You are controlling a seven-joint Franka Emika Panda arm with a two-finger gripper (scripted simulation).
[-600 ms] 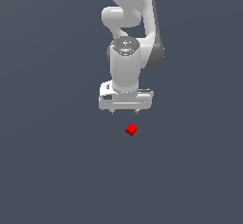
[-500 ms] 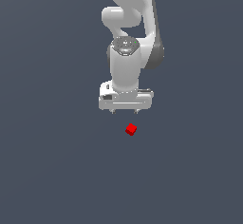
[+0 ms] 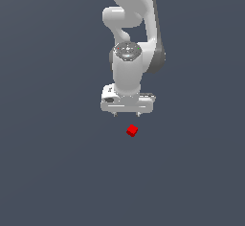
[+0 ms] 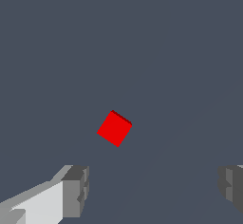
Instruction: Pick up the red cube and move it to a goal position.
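The red cube [image 3: 132, 130] lies on the flat grey floor, turned at an angle, in front of the white arm in the exterior view. My gripper [image 3: 126, 114] hangs above the floor, just behind the cube and apart from it. Its two fingers are spread wide and hold nothing. In the wrist view the red cube [image 4: 114, 128] lies on the floor ahead of the gap between the fingers, nearer to one grey fingertip [image 4: 76, 191] than to the other [image 4: 231, 186]. The gripper [image 4: 153, 190] does not touch the cube.
The white arm [image 3: 131, 38] rises behind the gripper. The plain grey floor [image 3: 52, 163] spreads all around with nothing else showing on it.
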